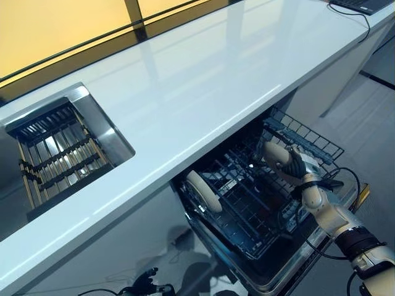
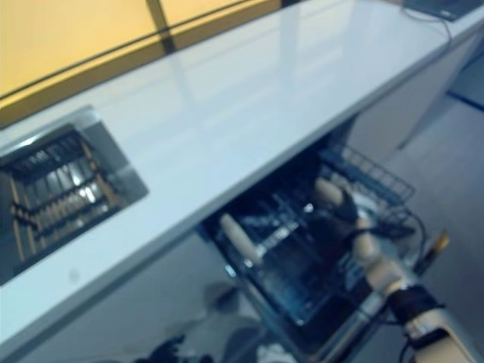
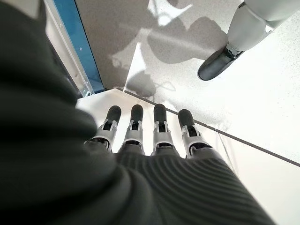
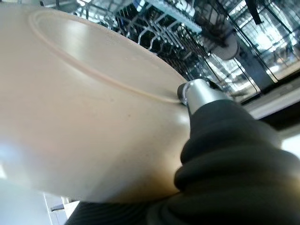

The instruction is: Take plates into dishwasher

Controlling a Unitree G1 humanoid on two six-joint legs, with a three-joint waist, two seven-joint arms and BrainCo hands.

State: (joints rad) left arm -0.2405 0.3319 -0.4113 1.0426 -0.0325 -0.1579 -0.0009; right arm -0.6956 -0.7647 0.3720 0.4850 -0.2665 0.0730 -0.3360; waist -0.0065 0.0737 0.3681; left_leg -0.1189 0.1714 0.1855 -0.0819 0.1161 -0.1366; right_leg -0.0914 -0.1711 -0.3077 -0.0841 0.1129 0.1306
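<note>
Plate [image 4: 79,112], cream-coloured, fills most of the right wrist view, held by the right hand [image 1: 295,166], whose thumb presses its face near the raised ring while the rest of the fingers are hidden behind it. In the head views this plate shows as a pale rounded shape at about 3 o'clock, just above the dark wire rack [image 1: 247,203] of the open dishwasher [image 1: 271,277], tilted rather than flat; whether it touches the tines cannot be told. A second plate [image 1: 203,191] stands on edge at the rack's near-left end, toward 6 o'clock of the scene's middle, well apart from the held one. The rack is pulled out from under the white countertop [image 1: 197,92], which runs across the view from 8 o'clock to 1 o'clock. Set into the countertop at 9 o'clock is a steel sink [image 1: 102,123] holding a slatted drying rack [image 1: 58,154].

The left hand [image 3: 145,136] shows in its own wrist view, fingers straight and side by side, holding nothing, with grey floor [image 3: 187,51] beyond them. In the left eye view only its dark fingers appear at the bottom edge, near 6 o'clock, away from the dishwasher.
</note>
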